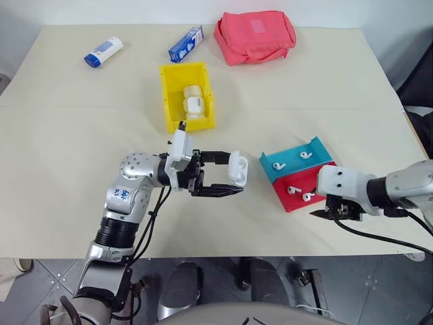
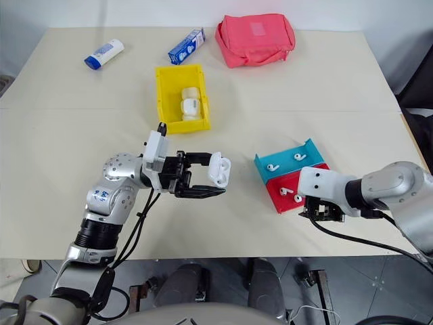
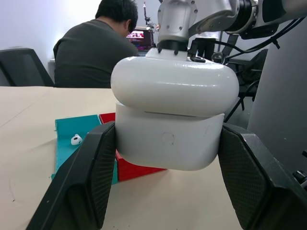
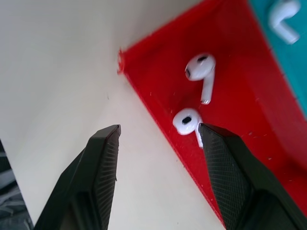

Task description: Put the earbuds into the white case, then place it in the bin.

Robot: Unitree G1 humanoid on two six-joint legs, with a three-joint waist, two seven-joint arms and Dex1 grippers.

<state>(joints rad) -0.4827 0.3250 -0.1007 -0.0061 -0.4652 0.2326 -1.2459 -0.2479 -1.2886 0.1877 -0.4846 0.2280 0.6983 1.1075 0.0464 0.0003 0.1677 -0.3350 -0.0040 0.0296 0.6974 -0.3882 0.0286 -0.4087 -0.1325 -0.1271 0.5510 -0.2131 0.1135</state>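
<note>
From the head cameras we see our left gripper above the middle of the counter, jaws pointing toward our right and pinching the white case, which sits between the fingertips with its lid ajar. Beyond it stands the yellow bin, with white cases already inside. To the right lie a blue tray and a red tray side by side, each carrying two earbuds. Our right gripper hangs over the near edge of the red tray, pointing steeply down. Along the far side of the counter lie a white tube with a blue cap, a blue and white carton and a pink pouch.

In the left wrist view the case is squeezed between both black fingers, lid tipped slightly up. Behind it we make out the two trays, and a seated person facing away.

In the right wrist view the jaws stand spread, holding nothing. The near corner of the red tray lies between them, and one earbud lies just beside one finger, whether touching we cannot tell; a second earbud lies a little beyond.
</note>
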